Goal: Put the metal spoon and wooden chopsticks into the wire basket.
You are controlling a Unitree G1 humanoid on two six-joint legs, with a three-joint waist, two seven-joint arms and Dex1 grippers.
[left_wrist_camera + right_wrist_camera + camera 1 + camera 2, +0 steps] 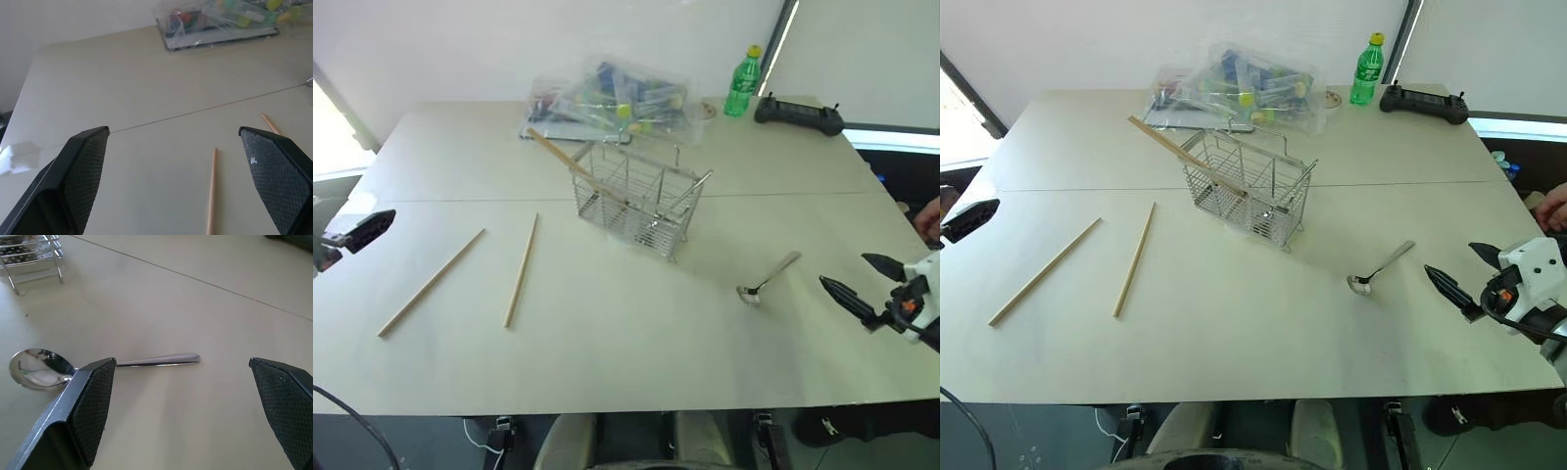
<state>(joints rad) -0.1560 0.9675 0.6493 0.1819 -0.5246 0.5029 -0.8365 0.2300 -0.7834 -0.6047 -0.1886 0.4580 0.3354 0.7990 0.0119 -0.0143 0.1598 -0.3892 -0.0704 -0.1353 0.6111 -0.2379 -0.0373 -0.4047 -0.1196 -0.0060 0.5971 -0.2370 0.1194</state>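
Observation:
The wire basket stands on the table's middle with one wooden chopstick leaning out of it to the left. Two more chopsticks lie flat on the table's left part. The metal spoon lies right of the basket, bowl toward me. My right gripper hovers open just right of the spoon; in the right wrist view the spoon lies between and beyond its fingers. My left gripper stands open at the table's left edge, apart from the chopsticks.
A clear plastic bag of colourful items, a green bottle and a black controller sit along the table's far side. A person's hand shows at the right edge. A seam crosses the table.

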